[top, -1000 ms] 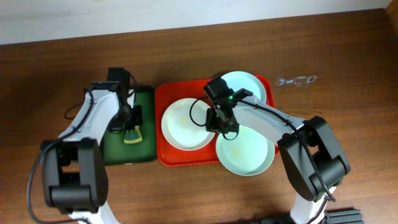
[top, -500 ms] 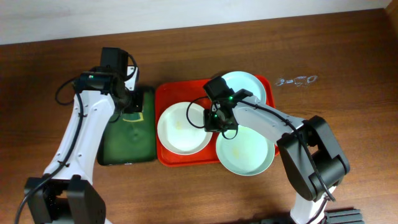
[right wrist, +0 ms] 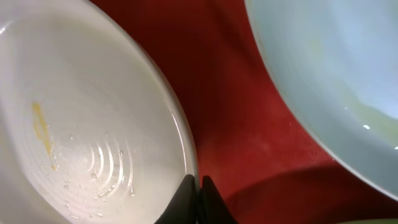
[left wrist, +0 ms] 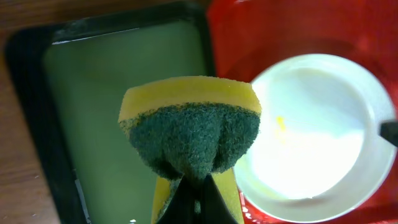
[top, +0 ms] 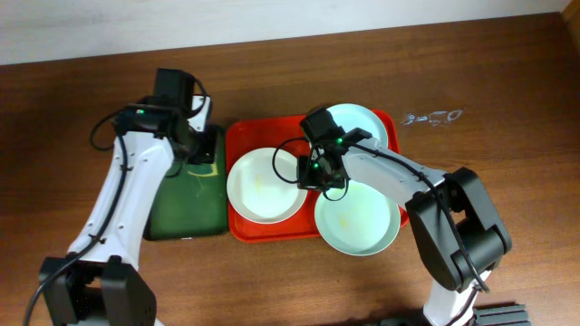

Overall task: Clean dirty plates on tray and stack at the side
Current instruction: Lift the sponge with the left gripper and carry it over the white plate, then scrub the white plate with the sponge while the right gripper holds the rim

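Note:
Three plates lie on the red tray (top: 237, 136): a white one (top: 263, 186) at the left with a yellow smear, a mint one (top: 361, 127) at the back right, and another mint one (top: 356, 219) at the front right, hanging over the tray's edge. My right gripper (top: 313, 177) is shut on the white plate's (right wrist: 81, 124) right rim, one fingertip (right wrist: 185, 190) inside and one outside. My left gripper (left wrist: 198, 199) is shut on a yellow and green sponge (left wrist: 189, 124). It holds the sponge above the dark green tray (left wrist: 112, 93), just left of the white plate (left wrist: 311, 137).
The dark green tray (top: 186, 204) sits directly left of the red tray, its floor wet. A small clear object (top: 433, 117) lies on the wooden table to the right of the red tray. The mint plate (right wrist: 329, 74) is close to the right gripper.
My left gripper has lifted the sponge off the green tray and carried it back. The white plate has shifted slightly left in my right gripper.

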`<state>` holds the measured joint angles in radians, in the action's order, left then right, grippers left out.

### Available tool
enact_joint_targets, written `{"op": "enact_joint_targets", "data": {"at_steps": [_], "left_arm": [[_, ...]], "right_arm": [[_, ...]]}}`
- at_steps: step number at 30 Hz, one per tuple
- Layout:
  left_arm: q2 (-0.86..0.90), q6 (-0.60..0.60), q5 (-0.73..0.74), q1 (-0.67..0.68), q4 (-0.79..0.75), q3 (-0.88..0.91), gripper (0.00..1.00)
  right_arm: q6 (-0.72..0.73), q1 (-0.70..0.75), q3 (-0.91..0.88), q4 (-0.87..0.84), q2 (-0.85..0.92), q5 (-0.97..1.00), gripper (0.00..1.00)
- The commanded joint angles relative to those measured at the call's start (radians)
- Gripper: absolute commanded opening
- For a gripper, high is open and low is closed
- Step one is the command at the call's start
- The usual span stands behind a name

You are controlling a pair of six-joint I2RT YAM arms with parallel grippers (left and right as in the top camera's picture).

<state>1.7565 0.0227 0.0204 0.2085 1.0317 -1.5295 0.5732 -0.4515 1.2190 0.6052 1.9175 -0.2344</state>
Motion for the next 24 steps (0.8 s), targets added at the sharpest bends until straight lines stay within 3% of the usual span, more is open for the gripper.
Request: {"op": "enact_joint_targets", "data": {"at_steps": [1, 8, 21, 24], "left_arm": [[-0.005, 0.038, 0.036, 0.079, -0.009, -0.023, 0.0], [0.064, 0.164, 0.035, 0.196, -0.034, -0.021, 0.0], [0.357, 0.167, 0.049, 0.202, -0.081, -0.021, 0.0], [0.395, 0.166, 0.133, 0.203, -0.077, -0.021, 0.0]], "right_arm": [[0.01, 0.001, -0.005, 0.009, 0.003, -0.05, 0.04], [-0.028, 0.001, -0.005, 0.007, 0.003, -0.037, 0.04], [-0.028, 0.0, -0.005, 0.008, 0.003, -0.023, 0.04], [-0.046, 0.0, -0.005, 0.008, 0.003, -0.023, 0.04]]}}
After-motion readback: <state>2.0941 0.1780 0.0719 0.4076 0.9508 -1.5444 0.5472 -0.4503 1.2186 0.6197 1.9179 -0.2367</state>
